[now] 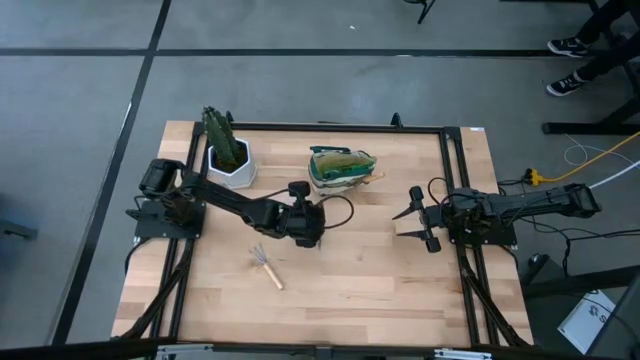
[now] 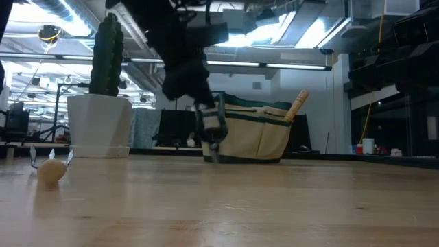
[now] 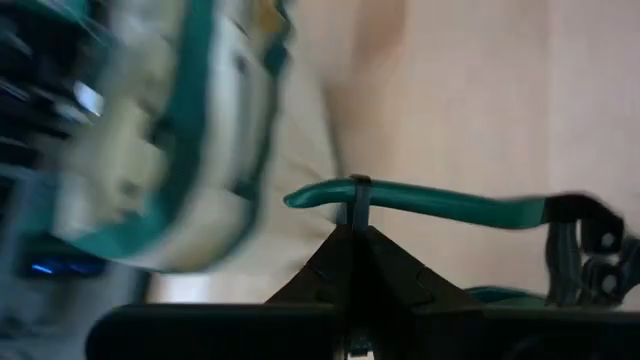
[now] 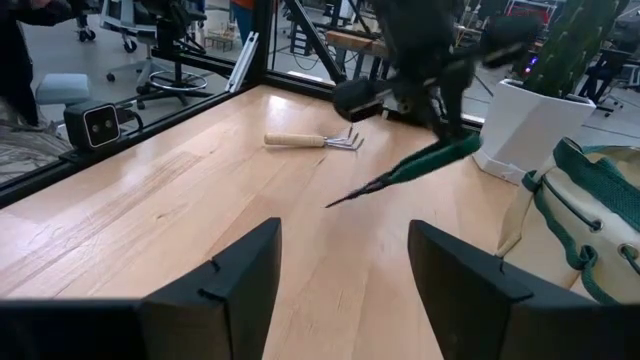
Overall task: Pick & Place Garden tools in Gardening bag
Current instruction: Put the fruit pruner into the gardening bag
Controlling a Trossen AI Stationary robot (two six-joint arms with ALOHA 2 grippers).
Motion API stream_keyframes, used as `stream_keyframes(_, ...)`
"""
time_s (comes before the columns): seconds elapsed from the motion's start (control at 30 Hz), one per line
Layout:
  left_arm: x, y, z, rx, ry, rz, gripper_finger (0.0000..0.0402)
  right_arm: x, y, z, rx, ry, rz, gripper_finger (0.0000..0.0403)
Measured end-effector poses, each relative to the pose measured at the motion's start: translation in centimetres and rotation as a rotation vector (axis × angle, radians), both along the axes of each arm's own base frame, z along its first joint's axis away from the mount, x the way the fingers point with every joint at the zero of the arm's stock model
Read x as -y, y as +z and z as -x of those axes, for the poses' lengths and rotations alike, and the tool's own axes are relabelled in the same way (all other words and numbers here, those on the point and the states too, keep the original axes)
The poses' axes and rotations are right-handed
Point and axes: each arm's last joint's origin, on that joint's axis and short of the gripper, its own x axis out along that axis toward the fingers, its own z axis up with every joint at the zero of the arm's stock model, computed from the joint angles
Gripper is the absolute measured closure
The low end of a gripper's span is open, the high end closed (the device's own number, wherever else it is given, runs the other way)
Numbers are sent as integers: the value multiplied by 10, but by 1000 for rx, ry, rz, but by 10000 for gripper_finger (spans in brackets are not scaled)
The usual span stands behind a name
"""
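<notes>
A pale wooden worktop (image 1: 360,270) seen from above, with a dark robot arm at each side. The left hand (image 1: 308,224) hangs over the middle of the worktop, closed on a pair of shears (image 4: 415,168) with green handles; from the far arm's camera the tool hangs tilted, its dark blades pointing down toward the wood. Just beyond it, toward the back edge, stands the gardening bag (image 1: 342,168), tan with green trim, its mouth open and a wooden handle (image 2: 299,105) already sticking out of it. A claw rake (image 1: 267,266) with a wooden handle lies flat on the worktop nearer the front, well apart from the bag. A cactus-like plant in a white pot (image 1: 229,160) stands beside the bag on the left. The right hand (image 1: 417,222) waits at the right side, fingers wide apart and empty.

This looks like the carrying step: the shears are lifted and on their way to the bag. The next move seems to call for bringing them over the bag's opening, clear of its rim and loop handles, before letting go. The rake would remain.
</notes>
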Motion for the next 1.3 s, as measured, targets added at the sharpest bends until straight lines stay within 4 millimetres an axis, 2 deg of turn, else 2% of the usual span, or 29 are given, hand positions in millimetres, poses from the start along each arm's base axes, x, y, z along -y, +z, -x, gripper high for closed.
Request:
stream_keyframes(0.3, 2, 28, -13, 51, -58, -370, 395, 0, 0, 0, 0, 0, 0, 184)
stream_keyframes(0.6, -9, 48, -25, 33, -71, -592, 395, 0, 0, 0, 0, 0, 0, 184)
stream_keyframes(0.8, -32, 57, -29, -6, 1, -680, 395, 0, 0, 0, 0, 0, 0, 184)
stream_keyframes(1.03, -58, 57, -31, -64, 48, -715, 395, 0, 0, 0, 0, 0, 0, 183)
stream_keyframes(1.3, -63, 59, -32, -85, 16, -739, 395, 0, 0, 0, 0, 0, 0, 183)
